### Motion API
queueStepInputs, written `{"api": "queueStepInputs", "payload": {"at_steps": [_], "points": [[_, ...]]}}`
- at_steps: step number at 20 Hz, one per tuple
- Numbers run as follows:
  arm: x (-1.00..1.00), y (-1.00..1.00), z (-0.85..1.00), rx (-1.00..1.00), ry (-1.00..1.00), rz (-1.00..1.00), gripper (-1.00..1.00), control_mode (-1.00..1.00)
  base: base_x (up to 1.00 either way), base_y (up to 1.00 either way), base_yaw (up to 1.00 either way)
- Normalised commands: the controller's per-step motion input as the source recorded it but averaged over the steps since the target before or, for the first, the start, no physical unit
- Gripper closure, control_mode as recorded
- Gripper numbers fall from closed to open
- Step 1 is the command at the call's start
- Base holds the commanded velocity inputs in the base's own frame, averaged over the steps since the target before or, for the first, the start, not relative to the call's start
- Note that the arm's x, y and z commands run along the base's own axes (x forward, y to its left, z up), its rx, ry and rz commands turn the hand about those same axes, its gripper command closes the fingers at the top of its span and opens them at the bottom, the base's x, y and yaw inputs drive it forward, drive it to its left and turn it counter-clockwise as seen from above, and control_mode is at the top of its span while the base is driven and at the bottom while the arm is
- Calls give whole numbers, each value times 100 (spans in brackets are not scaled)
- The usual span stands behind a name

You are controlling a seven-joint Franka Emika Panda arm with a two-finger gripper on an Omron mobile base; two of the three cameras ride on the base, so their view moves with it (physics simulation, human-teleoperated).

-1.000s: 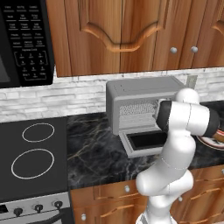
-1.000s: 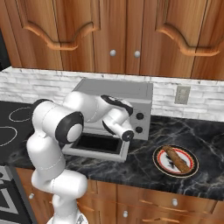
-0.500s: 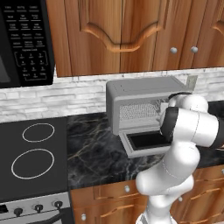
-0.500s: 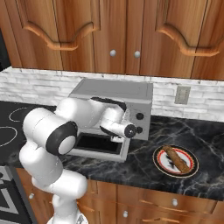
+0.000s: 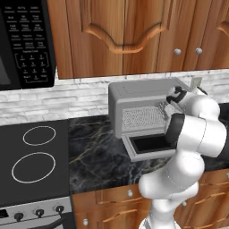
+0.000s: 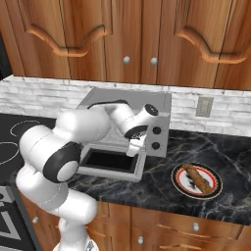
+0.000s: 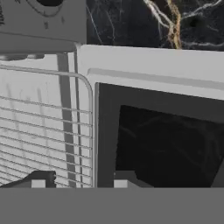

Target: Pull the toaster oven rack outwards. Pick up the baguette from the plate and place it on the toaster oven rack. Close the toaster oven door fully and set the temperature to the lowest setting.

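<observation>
Two fingertips (image 7: 41, 178) of my gripper (image 7: 81, 181) straddle the toaster oven rack (image 7: 43, 131) edge, spread apart, just above the dropped toaster oven door (image 7: 166, 144).

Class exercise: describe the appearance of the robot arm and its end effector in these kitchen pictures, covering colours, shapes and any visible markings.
The robot arm is built of glossy white, rounded, bulbous segments joined by dark grey to black bands at the joints. Its links look smooth and tubular, with no visible cables or markings. The end effector ends in two small dark grey, blocky finger tips.
</observation>
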Motion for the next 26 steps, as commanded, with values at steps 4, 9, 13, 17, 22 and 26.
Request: {"api": "queueStepInputs", "payload": {"at_steps": [4, 9, 13, 17, 22, 26], "points": [[-100, -54, -100, -20, 57, 0, 100, -100, 0, 0, 0], [-100, -57, -89, -13, 33, 0, 100, -100, 0, 0, 0], [-100, -85, 35, 20, -18, 2, 100, -100, 0, 0, 0], [-100, -78, 82, 24, -24, 10, 100, -100, 0, 0, 0], [-100, -59, 67, 10, -10, 14, 100, -100, 0, 0, 0], [-62, -59, 7, -16, 0, 28, 100, -100, 0, 0, 0]]}}
